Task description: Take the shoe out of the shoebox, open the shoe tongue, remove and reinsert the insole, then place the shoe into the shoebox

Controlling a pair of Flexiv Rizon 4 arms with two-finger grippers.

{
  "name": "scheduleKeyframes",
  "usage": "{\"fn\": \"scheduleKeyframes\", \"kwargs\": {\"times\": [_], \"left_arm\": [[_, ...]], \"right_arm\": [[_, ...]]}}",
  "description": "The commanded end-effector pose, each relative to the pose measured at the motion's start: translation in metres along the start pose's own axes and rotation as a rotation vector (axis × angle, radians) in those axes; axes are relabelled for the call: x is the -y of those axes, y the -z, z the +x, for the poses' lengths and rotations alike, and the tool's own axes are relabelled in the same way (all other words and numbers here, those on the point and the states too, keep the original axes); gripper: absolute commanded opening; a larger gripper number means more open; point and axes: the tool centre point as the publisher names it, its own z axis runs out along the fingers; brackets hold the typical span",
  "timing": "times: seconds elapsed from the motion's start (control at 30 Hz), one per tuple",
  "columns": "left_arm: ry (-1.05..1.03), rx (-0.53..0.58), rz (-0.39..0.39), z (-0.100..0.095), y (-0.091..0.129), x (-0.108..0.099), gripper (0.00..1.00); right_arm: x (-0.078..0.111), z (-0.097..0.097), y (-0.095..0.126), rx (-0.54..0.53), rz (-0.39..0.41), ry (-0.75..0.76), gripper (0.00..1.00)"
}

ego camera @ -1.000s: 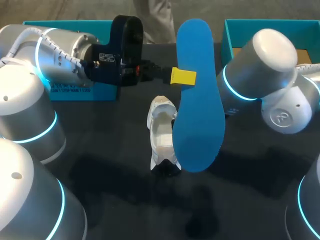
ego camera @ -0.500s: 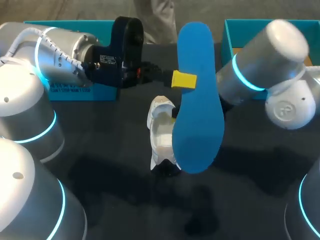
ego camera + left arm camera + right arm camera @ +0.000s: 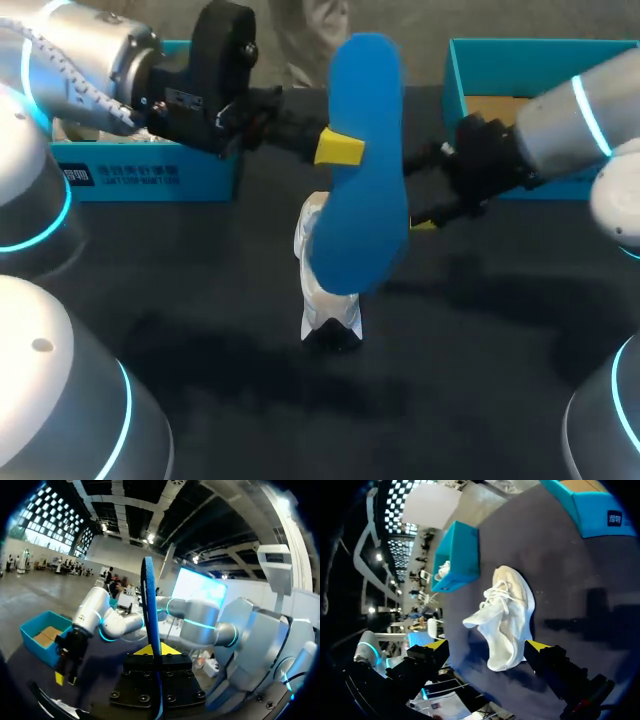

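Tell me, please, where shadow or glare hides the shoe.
Head view: no glare; the insole in the left hand covers part of the shoe, shadow at its base. Left wrist view: the edge-on insole shows without glare. Right wrist view: shoe evenly lit, shadow beside it on the table.

The left arm has drawn back toward the far left. The blue insole [image 3: 358,170] pinched in the left gripper [image 3: 338,148] has shifted left with it and now hangs over the white shoe [image 3: 328,305] rather than to its right. The right arm has swung round, so its bulky joint no longer crowds the middle. The right gripper [image 3: 430,190] has come into view, fingers spread, just right of the insole.
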Motion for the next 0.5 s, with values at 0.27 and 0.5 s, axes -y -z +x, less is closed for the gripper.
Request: {"fn": "scheduleKeyframes", "kwargs": {"times": [0.27,0.5], "left_arm": [[-0.245,0.134,-0.299,-0.012,0.023,-0.016,0.0],[-0.425,0.262,-0.418,-0.027,0.031,-0.028,0.0]], "right_arm": [[0.001,0.029,0.038,-0.235,-0.023,-0.007,1.0],[-0.002,0.051,0.051,-0.323,-0.044,-0.077,1.0]]}}
